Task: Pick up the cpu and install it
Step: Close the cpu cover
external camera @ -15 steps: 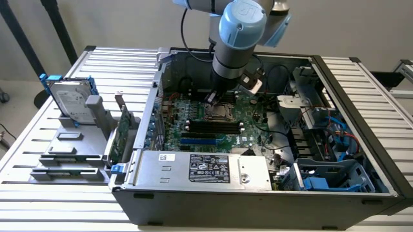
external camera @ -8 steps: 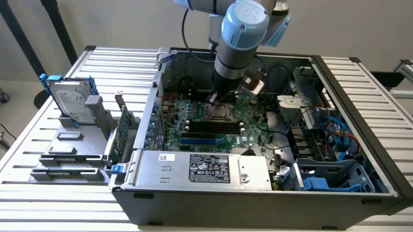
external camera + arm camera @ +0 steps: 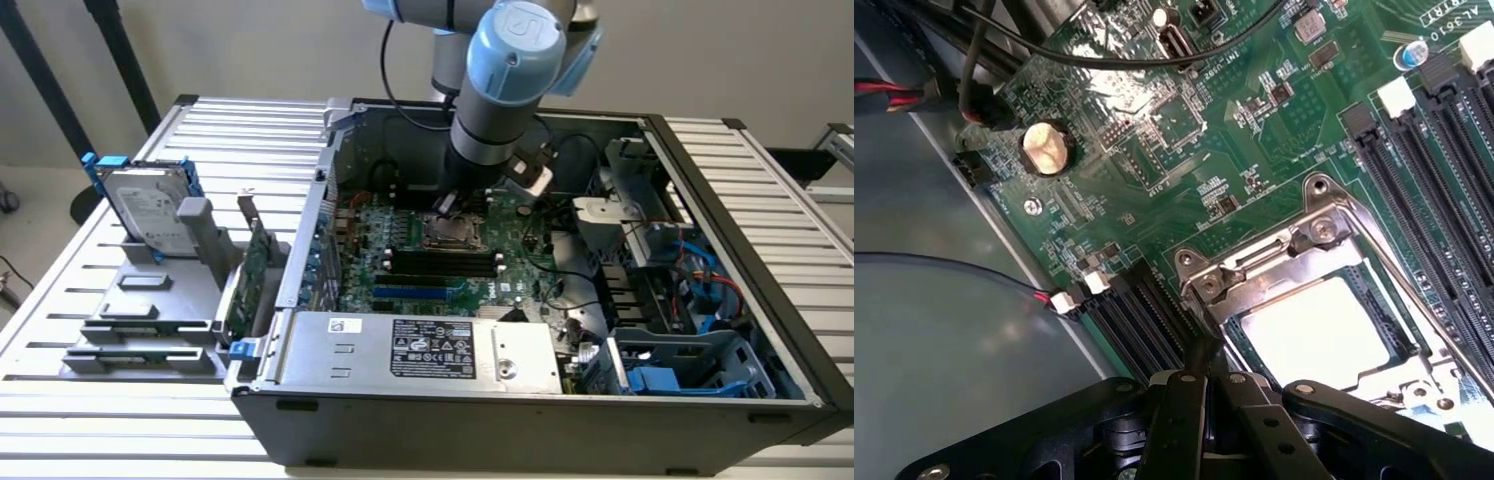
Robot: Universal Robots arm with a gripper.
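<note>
The hand (image 3: 1199,385) is pinched shut, empty, its tip at the socket frame's (image 3: 1254,270) edge. The cpu (image 3: 1314,330) already lies in the socket just beside it; press gently, squarely, clear of the memory slots (image 3: 1429,190).

The motherboard (image 3: 1184,130) is deep green, dotted with tiny black chips and pale printed lettering. The cpu (image 3: 1319,330) shows a bright silvery-white top inside a shiny steel socket frame (image 3: 1294,250). The memory slots (image 3: 1429,170) are black. A coin battery (image 3: 1045,147) gleams pale gold. The gripper (image 3: 1199,385) is matt black. The arm (image 3: 514,60) is light blue and grey.
</note>
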